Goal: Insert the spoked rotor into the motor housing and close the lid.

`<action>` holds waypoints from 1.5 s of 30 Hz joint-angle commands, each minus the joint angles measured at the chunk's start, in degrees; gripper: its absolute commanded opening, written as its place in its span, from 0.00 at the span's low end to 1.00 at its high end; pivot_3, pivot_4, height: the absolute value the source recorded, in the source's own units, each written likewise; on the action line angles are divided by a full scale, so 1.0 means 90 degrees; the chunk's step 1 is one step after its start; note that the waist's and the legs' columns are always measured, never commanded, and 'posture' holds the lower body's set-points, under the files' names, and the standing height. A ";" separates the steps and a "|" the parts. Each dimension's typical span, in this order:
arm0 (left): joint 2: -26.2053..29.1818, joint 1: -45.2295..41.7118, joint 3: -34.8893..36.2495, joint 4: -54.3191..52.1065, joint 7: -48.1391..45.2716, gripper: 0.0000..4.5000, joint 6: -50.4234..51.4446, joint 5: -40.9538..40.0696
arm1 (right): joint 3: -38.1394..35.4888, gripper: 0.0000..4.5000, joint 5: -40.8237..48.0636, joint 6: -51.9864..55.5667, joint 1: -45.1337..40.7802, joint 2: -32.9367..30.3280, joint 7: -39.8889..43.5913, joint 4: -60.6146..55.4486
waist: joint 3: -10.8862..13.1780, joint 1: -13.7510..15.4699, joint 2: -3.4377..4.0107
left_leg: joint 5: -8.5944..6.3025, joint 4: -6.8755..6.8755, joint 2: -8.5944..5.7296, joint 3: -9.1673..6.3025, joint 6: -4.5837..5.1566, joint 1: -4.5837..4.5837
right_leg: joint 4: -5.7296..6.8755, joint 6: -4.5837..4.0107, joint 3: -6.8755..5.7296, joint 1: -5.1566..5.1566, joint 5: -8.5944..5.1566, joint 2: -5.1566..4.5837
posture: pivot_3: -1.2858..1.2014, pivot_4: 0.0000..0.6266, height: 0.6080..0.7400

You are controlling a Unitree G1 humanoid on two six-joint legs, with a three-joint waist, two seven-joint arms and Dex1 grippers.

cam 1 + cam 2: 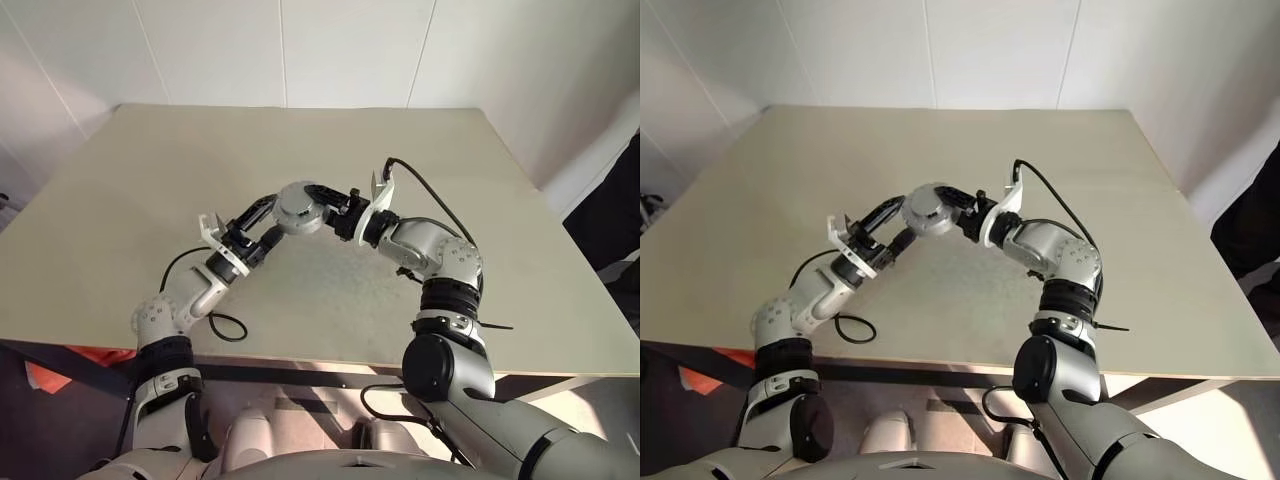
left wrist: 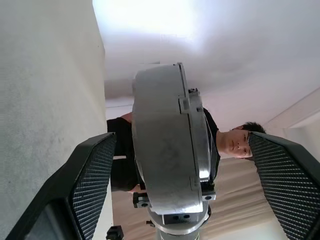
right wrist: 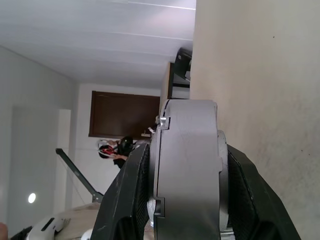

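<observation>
**Holding the closed motor up over the table**

Hanging in mid-air above the beige table is the motor housing, with the lid already sitting on it, so the two grey discs read as one thick puck with a seam around the edge. The spoked rotor can't be seen from where I'm standing; can't tell where it is.

The right gripper is clamped on the puck, one black finger pressed flat on each face. From the head view the right arm comes in from about 4 o'clock of the puck, cable looping off its wrist.

The left gripper sits at about 8 o'clock of the puck, and its fingers are spread wide, standing clear of both faces with a gap on each side, so it's released and gripping nothing. The puck sits edge-on between those open fingers.

A person in dark clothes stands behind the puck in the left wrist view.
</observation>
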 commanded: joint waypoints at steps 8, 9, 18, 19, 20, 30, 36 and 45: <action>0.0084 -0.0756 -0.0616 0.0715 -0.0855 0.98 -0.0212 0.0743 | 0.0356 0.48 0.0657 -0.0050 -0.0025 0.0005 0.0090 -0.0725 | -0.0002 0.0019 -0.0004 | -0.0001 0.0028 0.0000 -0.0002 0.0001 -0.0013 | 0.0006 0.0008 0.0001 0.0002 0.0017 -0.0006 | 0.52 0.00 1.00; 0.0096 -0.0745 -0.0636 0.0687 -0.0902 0.98 -0.0217 0.0786 | 0.0373 0.48 0.0667 -0.0071 -0.0012 -0.0001 0.0075 -0.0737 | -0.0002 0.0015 -0.0004 | -0.0001 0.0028 0.0000 -0.0002 0.0001 -0.0013 | 0.0007 0.0007 0.0000 0.0002 0.0017 -0.0006 | 0.52 0.00 1.00; 0.0120 -0.0537 -0.0580 0.0517 -0.0960 0.49 -0.0181 0.0834 | 0.0485 0.48 0.0578 -0.0329 0.0061 -0.0142 0.0072 -0.0636 | -0.0002 0.0017 -0.0005 | -0.0001 0.0035 0.0000 -0.0002 0.0001 -0.0015 | 0.0013 0.0007 0.0001 0.0002 0.0018 -0.0007 | 0.52 0.00 1.00; 0.0113 -0.0532 -0.0579 0.0504 -0.0957 0.49 -0.0183 0.0832 | 0.0500 0.48 0.0577 -0.0337 0.0059 -0.0148 0.0085 -0.0627 | -0.0002 0.0017 -0.0005 | -0.0001 0.0035 0.0000 -0.0003 0.0001 -0.0015 | 0.0013 0.0007 0.0000 0.0002 0.0018 -0.0007 | 0.52 0.00 1.00; 0.0107 -0.0526 -0.0580 0.0492 -0.0953 0.49 -0.0183 0.0832 | 0.0532 0.48 0.0560 -0.0336 0.0054 -0.0159 0.0110 -0.0618 | -0.0002 0.0018 -0.0005 | -0.0001 0.0037 0.0000 -0.0003 0.0001 -0.0016 | 0.0015 0.0006 0.0000 0.0002 0.0018 -0.0007 | 0.52 0.00 1.00; 0.0134 -0.0489 -0.0557 0.0473 -0.0917 0.47 -0.0241 0.0907 | 0.0986 0.89 -0.0121 -0.0900 0.0100 -0.0379 0.0444 -0.0692 | -0.0003 0.0016 -0.0007 | -0.0001 0.0053 0.0000 -0.0005 0.0001 -0.0016 | 0.0032 0.0006 0.0002 0.0002 0.0018 -0.0009 | 0.52 0.00 1.00; 0.0097 -0.0391 -0.0479 0.0366 -0.0916 0.47 -0.0856 0.1361 | 0.1349 0.98 -0.0811 -0.1632 0.0212 -0.0491 0.0783 -0.0736 | 0.0003 0.0016 -0.0016 | -0.0001 0.0082 0.0002 -0.0010 0.0001 -0.0017 | 0.0072 0.0004 0.0004 0.0000 0.0016 -0.0011 | 0.52 0.00 1.00; 0.0767 0.0111 0.0298 0.0122 -0.0815 0.47 -0.2342 0.1884 | 0.1480 0.98 -0.1046 -0.1726 0.0399 -0.0585 0.0966 -0.0697 | 0.0004 -0.0050 -0.0018 | 0.0001 0.0091 0.0006 -0.0010 -0.0002 -0.0014 | 0.0099 -0.0018 0.0010 -0.0001 0.0002 -0.0008 | 0.52 0.00 1.00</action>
